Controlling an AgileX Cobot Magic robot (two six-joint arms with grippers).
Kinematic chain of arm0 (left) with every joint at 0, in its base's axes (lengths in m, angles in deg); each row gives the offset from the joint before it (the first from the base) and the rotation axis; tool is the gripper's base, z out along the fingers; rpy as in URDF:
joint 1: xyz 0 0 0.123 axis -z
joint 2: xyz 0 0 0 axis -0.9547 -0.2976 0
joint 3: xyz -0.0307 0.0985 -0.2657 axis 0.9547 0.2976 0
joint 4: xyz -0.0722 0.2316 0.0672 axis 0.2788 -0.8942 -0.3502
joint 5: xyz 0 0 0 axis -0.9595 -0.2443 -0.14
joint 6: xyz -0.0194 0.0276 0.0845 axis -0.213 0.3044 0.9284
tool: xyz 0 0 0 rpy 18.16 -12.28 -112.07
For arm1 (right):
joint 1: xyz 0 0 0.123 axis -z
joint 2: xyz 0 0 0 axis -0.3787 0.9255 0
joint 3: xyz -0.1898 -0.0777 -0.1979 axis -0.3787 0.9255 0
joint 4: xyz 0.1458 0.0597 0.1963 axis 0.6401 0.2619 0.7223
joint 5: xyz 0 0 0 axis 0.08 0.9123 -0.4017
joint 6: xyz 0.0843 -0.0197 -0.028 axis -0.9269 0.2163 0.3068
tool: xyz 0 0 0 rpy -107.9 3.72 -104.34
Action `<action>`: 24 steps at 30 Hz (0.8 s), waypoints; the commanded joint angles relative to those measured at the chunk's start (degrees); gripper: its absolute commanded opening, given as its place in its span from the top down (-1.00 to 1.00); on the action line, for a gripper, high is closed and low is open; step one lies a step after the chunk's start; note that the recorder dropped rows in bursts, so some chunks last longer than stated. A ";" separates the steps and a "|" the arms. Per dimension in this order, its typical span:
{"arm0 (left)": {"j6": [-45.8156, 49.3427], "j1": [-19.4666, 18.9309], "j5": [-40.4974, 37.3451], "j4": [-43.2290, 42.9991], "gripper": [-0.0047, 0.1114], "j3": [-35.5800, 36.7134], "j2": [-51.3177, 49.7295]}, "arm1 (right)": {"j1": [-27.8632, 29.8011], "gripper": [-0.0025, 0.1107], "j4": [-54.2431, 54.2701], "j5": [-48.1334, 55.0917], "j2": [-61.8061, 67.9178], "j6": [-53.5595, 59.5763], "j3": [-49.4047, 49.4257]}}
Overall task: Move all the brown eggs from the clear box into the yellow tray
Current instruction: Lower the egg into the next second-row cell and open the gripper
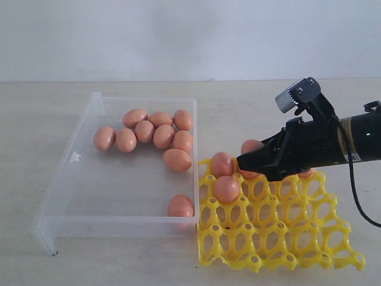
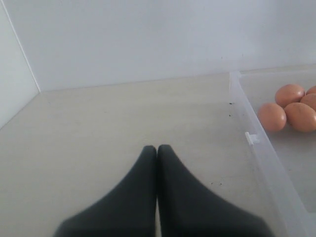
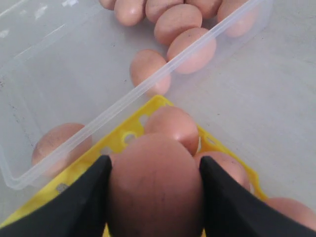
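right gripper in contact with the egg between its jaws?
Touching. Right wrist view: the jaws of the right gripper sit flush against both sides of the brown egg, no gap visible.

Box (image 1: 119,185) beside tray (image 1: 280,238)
An egg (image 3: 153,187) sits between the right fingers (image 3: 79,202), over the tray; boxed eggs (image 1: 144,131) lie beyond them.

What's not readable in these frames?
- Egg count in tray: exterior view, right arm covers back cups.
- Cup under the held egg: right wrist view, egg and jaws hide it.
- Most of the box: left wrist view, cut by frame edge.
- Where left gripper sits: absent from exterior view.
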 commanded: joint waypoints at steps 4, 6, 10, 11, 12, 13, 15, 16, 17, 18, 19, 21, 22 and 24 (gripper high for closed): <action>-0.52 0.17 -1.47 -0.70 0.56 0.01 -0.17 | -1.52 0.96 3.26 -2.40 2.41 4.37 -0.02; -0.52 0.17 -1.47 -0.70 0.56 0.01 -0.17 | -1.52 0.96 2.56 -2.40 2.53 3.62 -0.02; -0.52 0.17 -1.47 -0.70 0.56 0.01 -0.17 | -1.52 0.87 -0.74 -2.40 2.53 0.73 -0.02; -0.52 0.17 -1.47 -0.70 0.56 0.01 -0.17 | -1.52 0.78 -1.51 -2.40 2.53 0.27 -0.02; -0.52 0.17 -1.47 -0.84 0.56 0.01 -0.17 | -1.52 0.64 -2.02 -2.40 2.53 -0.17 -0.02; -0.52 0.17 -1.37 -1.42 0.57 0.01 -0.17 | -1.52 0.52 -2.02 -2.40 2.53 -0.17 -0.02; 0.17 0.17 -1.27 -2.18 0.57 0.01 -0.17 | -1.52 0.25 -1.91 -2.40 2.53 -0.17 -0.02; 1.40 0.17 -1.27 -2.18 0.58 0.01 -0.17 | -1.52 0.17 -1.62 -2.40 2.53 -0.17 -0.02; 2.70 0.17 -1.27 -2.18 0.62 0.01 -0.17 | -1.52 0.10 -1.39 -2.18 2.53 -0.32 -0.02; 3.43 0.17 -1.27 -2.18 0.69 0.01 -0.17 | -1.52 0.05 -1.26 -2.05 2.53 -0.32 -0.02; 3.82 0.17 -1.27 -2.18 0.77 0.01 -0.17 | -1.52 0.02 -0.99 -1.76 2.53 -0.32 -0.02; 3.83 0.17 -1.27 -2.05 0.96 0.01 -0.17 | -1.52 0.00 -0.18 -1.22 2.53 -0.32 -0.02; 3.83 0.17 -1.27 -1.94 0.99 0.01 -0.17 | -1.52 0.00 0.22 -1.11 2.53 -0.32 -0.02; 3.83 0.17 -1.27 -1.72 0.99 0.01 -0.17 | -1.52 0.00 0.75 -1.11 2.53 0.04 -0.02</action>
